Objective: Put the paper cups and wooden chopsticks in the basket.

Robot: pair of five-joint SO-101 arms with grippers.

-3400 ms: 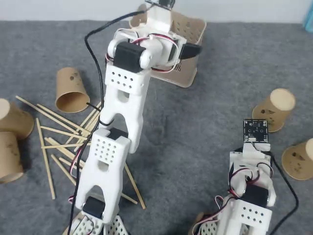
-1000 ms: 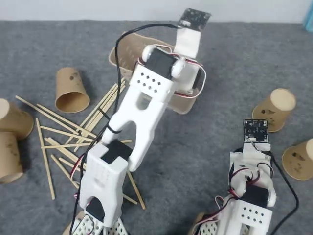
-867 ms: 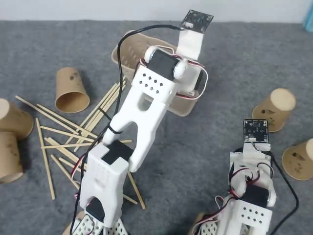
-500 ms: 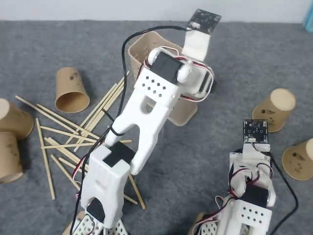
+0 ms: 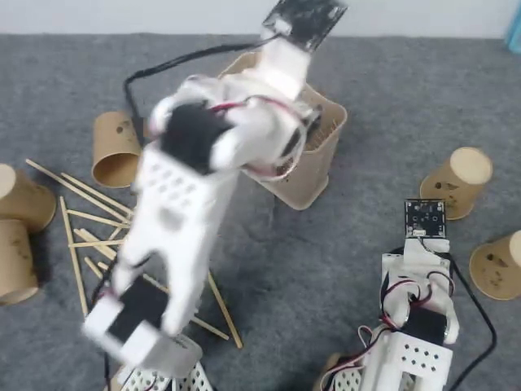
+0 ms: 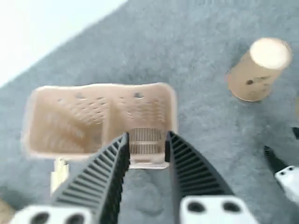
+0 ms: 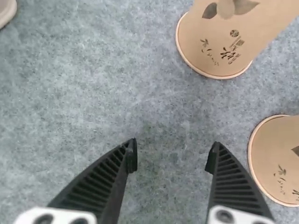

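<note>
Cups [image 5: 457, 183] looked light and easily crushed, so best pinched gently across the rim; the left tool [image 6: 147, 136] and right tool [image 7: 173, 145] both stood released, empty.

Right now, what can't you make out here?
- Basket contents: high view, the left arm covers most of the inside.
- Chopsticks: high view, part of the pile lies under that arm.
- Paper cup: high view, the right arm and the bottom edge hide most of it.
</note>
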